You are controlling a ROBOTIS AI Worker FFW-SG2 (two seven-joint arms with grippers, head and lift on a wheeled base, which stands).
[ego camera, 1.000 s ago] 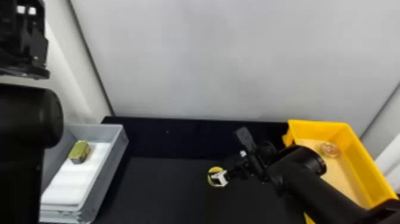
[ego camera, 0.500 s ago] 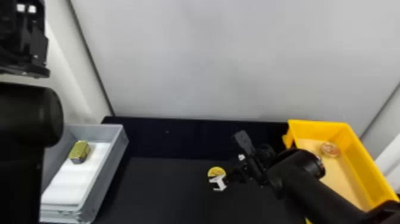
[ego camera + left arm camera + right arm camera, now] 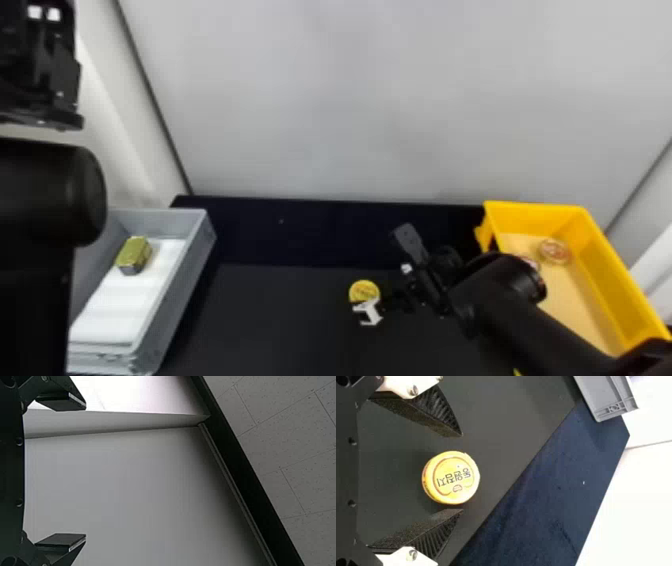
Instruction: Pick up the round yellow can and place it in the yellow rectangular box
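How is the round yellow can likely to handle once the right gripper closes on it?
The can looks short and rigid with a smooth round wall, so it probably won't give when squeezed. Lying flat face up between the right gripper's open fingers, it seems more apt to slide than tip if nudged.

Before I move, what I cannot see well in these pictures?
Head view: near-left part of yellow box, behind right arm.
Head view: reddish item in it, partly behind that arm.
Head view: gray box's left side, behind left arm.
Right wrist view: gray box, cut by edge.
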